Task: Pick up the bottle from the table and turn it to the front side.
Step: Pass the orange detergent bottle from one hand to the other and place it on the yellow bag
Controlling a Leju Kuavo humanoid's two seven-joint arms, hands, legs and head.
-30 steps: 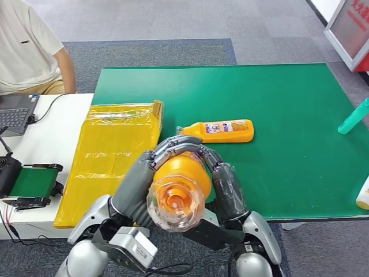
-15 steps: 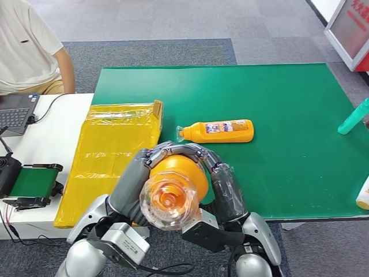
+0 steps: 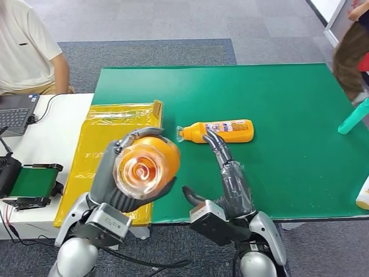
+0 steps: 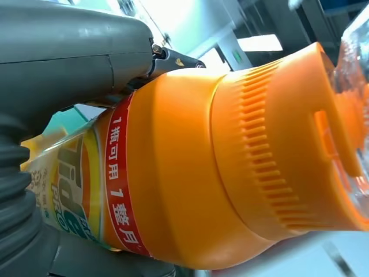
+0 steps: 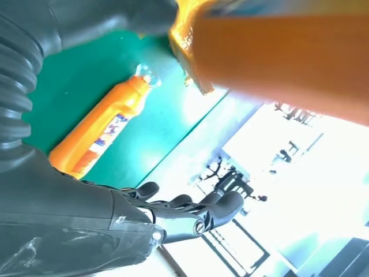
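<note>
In the head view, one orange detergent bottle (image 3: pixel 146 166) is held above the table's near edge by the left hand (image 3: pixel 114 183), whose fingers are wrapped around the body. Its long axis is pointed almost straight at the camera, with the clear-wrapped cap end nearest, so the label side cannot be judged from here. The right hand (image 3: pixel 228 176) is seen released, with fingers spread, just beside the bottle on its right and not touching it; it is the nearer free hand if a turn is to be helped. A second orange bottle (image 3: pixel 216 131) is lying on the green table mat (image 3: pixel 282 109), its long axis across the table and its cap toward the yellow bag (image 3: pixel 100 150). One teal bottle (image 3: pixel 356 117) is standing at the far right. Two people are partly visible at the edges.

In the left wrist view, the held bottle (image 4: pixel 196 167) is seen close, its ribbed cap away from the wrist, and a printed label with a red band is facing this camera.

In the right wrist view, the open fingers (image 5: pixel 191 208) are seen holding nothing, the lying bottle (image 5: pixel 104 127) is on the mat, and the held one is passing blurred nearby.
</note>
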